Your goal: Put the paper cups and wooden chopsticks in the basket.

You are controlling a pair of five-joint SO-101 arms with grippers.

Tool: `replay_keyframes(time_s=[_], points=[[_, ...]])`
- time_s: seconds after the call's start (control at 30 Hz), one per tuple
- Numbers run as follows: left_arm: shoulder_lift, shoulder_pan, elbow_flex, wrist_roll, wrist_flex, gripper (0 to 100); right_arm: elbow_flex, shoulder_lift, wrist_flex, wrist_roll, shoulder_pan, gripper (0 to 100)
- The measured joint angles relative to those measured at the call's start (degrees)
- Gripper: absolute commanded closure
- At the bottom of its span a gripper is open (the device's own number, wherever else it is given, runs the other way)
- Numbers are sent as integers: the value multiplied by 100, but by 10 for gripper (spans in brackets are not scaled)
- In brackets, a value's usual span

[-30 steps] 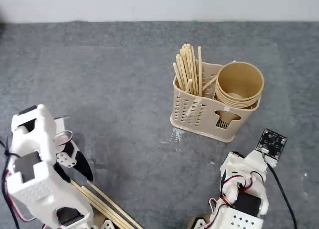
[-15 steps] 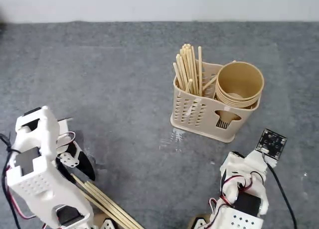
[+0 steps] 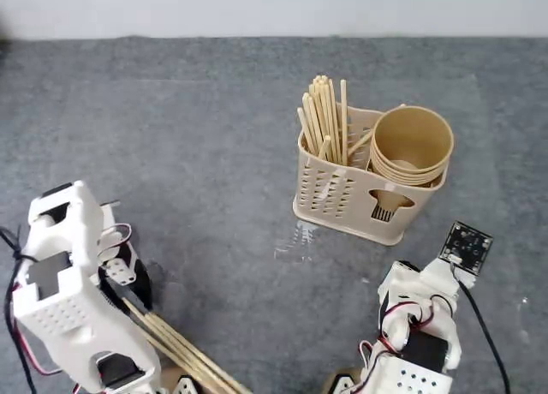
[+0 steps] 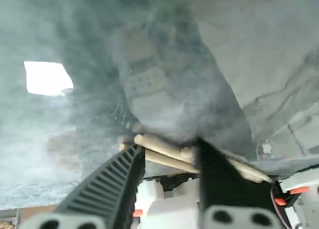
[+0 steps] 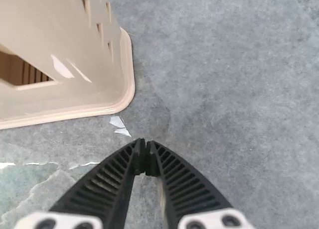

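A beige slotted basket [image 3: 338, 197] stands right of centre, its corner wall [image 5: 75, 64] close in the right wrist view. Stacked paper cups [image 3: 413, 146] fill its right side and a bundle of wooden chopsticks [image 3: 324, 116] stands upright in its left. A few loose chopsticks [image 3: 184, 351] lie diagonally on the grey carpet at the bottom left. My left gripper [image 3: 137, 283] is low over their upper end, open, with the loose chopsticks [image 4: 159, 145] crossing between its fingers [image 4: 117, 176]. My right gripper [image 5: 144, 145] is shut on nothing, just off the basket's near corner.
Grey carpet covers the table up to a pale wall at the back. The right arm's body [image 3: 419, 325] and its wrist camera [image 3: 467, 247] sit in front of the basket. Small clear tape scraps [image 3: 295, 235] lie by the basket's front left corner.
The left arm has barely moved, its gripper still at the loose chopsticks' upper end. The right arm, the basket and its contents have not moved.
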Motion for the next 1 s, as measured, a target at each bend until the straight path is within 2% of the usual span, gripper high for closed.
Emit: replay_keyframes(time_s=[0.5,0.8,1.0], points=[[18,308,-246,176,0,987,0,0,0,0,0,990],[62,352,-1424,193,-105,987,0,0,0,0,0,990],[88,369,-2567,193,431,987,0,0,0,0,0,990]])
